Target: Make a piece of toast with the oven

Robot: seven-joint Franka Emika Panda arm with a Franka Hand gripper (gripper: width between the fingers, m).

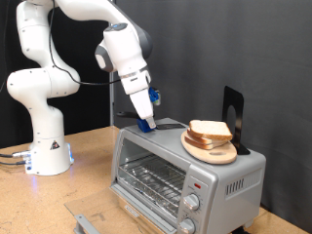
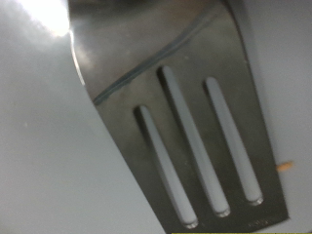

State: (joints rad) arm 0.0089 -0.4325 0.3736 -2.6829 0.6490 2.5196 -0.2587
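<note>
The silver toaster oven (image 1: 210, 178) stands at the exterior view's lower right, with its door (image 1: 88, 216) open downward and the wire rack (image 1: 151, 177) showing inside. Two knobs (image 1: 192, 203) sit at its right. A pile of bread slices (image 1: 210, 131) lies on a round wooden plate (image 1: 211, 151) on the oven's top. No single slice shows apart from the pile. My gripper (image 1: 146, 123), with light grey fingers, is down on the oven's top at the middle of a black slotted spatula (image 1: 168, 126). The wrist view shows the spatula blade (image 2: 195, 127) close up, with no fingers in it.
A black upright stand (image 1: 232, 115) rises behind the plate on the oven's top. The robot's white base (image 1: 44, 146) stands on the wooden table (image 1: 83, 180) at the exterior view's left. A black curtain hangs behind.
</note>
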